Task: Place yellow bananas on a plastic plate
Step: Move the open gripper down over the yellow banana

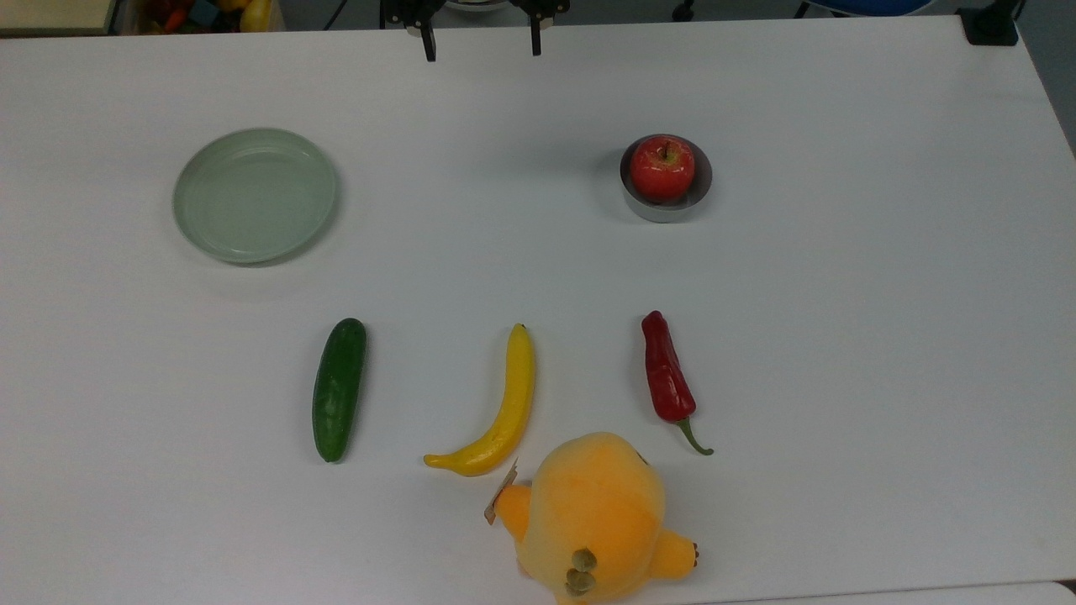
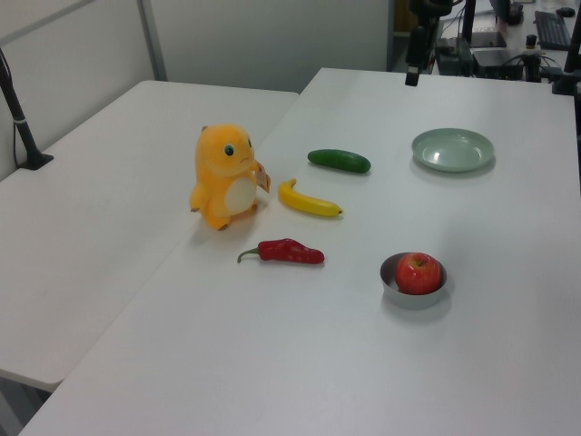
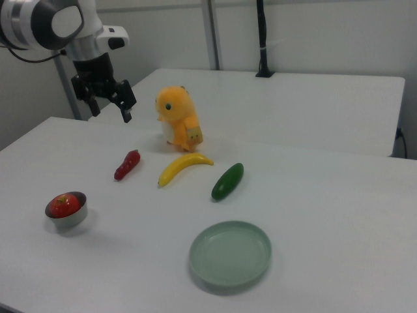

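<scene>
White table [image 1: 841, 378] carrying a spread of items. Yellow bananas [image 1: 499, 407] flat on the tabletop, one single curved fruit, dark tip pointing toward the top view's upper edge, blunt end curling toward the top view's left; untouched, well apart from the plastic plate [image 1: 255, 195]. Plate bare, pale grey-green, raised rim, sitting toward the top view's upper left. Green cucumber [image 1: 339, 387] near the banana on the top view's left, red chili pepper [image 1: 667, 376] near it on the top view's right, all three lying roughly parallel. Orange-yellow plush toy [image 1: 592, 518] upright just beside the banana's blunt end, paper tag nearly at the fruit. Red apple [image 1: 662, 167] seated in a small grey metal dish [image 1: 645, 205], toward the top view's upper right. Gripper [image 3: 109, 102] raised above the table near its far edge in the top view, fingers [image 1: 429, 46] spread wide apart, holding nothing. In the right view, arm entering from the upper left, gripper hanging high at the table edge on the dish and plate side, clear of every object.
</scene>
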{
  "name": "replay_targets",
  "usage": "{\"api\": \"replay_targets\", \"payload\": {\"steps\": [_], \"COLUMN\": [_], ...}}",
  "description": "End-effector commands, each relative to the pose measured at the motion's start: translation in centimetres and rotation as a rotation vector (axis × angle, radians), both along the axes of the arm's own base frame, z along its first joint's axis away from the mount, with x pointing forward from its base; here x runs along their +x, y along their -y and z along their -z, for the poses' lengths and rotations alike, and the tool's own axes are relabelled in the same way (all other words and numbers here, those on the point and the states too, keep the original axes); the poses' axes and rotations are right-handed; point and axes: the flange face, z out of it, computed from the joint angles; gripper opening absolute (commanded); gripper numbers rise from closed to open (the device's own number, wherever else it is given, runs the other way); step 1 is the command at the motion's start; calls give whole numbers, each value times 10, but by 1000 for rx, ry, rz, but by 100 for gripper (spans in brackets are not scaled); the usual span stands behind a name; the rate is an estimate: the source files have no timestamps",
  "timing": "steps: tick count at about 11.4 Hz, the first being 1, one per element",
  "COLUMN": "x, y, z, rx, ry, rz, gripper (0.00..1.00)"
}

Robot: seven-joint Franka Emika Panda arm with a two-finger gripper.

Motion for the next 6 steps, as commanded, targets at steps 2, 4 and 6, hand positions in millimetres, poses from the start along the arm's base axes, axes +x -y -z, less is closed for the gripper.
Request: {"api": "replay_targets", "payload": {"steps": [2,4,6], "x": [56,79,97], "y": [-5,-6,-10], "z": [22,46,86], "rx": [4,-1,-7], "ry": [-18,-39,-81], "rz": [9,15,14], "gripper": [100,100,100]}}
